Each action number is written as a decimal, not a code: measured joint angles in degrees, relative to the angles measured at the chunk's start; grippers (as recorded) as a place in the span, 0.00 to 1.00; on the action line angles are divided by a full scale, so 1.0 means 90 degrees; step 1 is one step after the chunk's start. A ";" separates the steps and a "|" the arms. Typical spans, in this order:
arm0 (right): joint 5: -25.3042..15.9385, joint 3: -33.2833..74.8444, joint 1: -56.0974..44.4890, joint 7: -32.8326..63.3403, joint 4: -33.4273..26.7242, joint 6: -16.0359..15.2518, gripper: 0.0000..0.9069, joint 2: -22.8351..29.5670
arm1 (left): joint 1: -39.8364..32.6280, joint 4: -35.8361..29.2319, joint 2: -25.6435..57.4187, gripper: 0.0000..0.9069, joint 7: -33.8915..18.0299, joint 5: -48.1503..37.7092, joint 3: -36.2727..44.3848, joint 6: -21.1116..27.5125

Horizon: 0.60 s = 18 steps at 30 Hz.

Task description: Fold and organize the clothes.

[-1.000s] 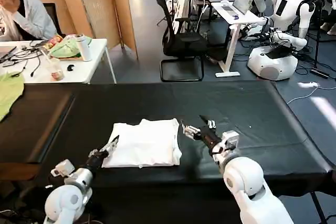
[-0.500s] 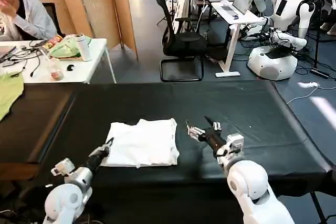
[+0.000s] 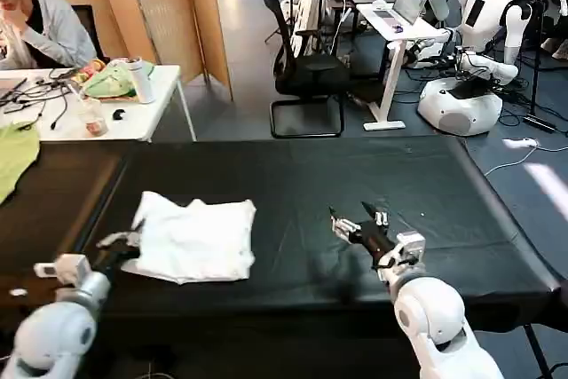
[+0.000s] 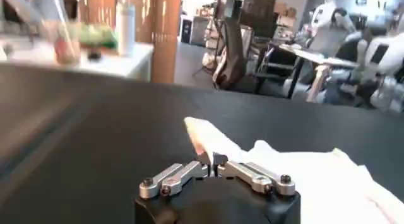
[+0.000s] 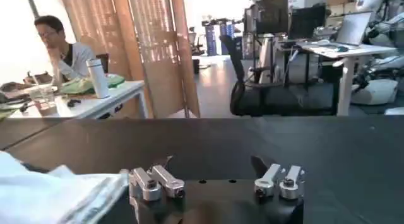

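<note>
Left end effector pinching T-shirt edge, right end effector spread, apart

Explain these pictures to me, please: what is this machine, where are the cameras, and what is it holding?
This is a two-armed robot; each arm ends in a two-fingered gripper. One picture looks down from its head, the other two from cameras on its wrists. On the black-covered table lies a folded plain white cotton T-shirt. The left gripper is pinched shut on the shirt's corner, which the left wrist view shows up close. The right gripper hovers open over bare table, holding nothing. A yellow-green cloth lies at the table's left edge.
</note>
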 joint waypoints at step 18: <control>-0.0285 -0.0169 -0.0167 -0.0005 0.0013 -0.0002 0.97 0.0268 | 0.0308 -0.1208 0.0956 0.00 -0.0244 0.1082 -0.0181 0.0130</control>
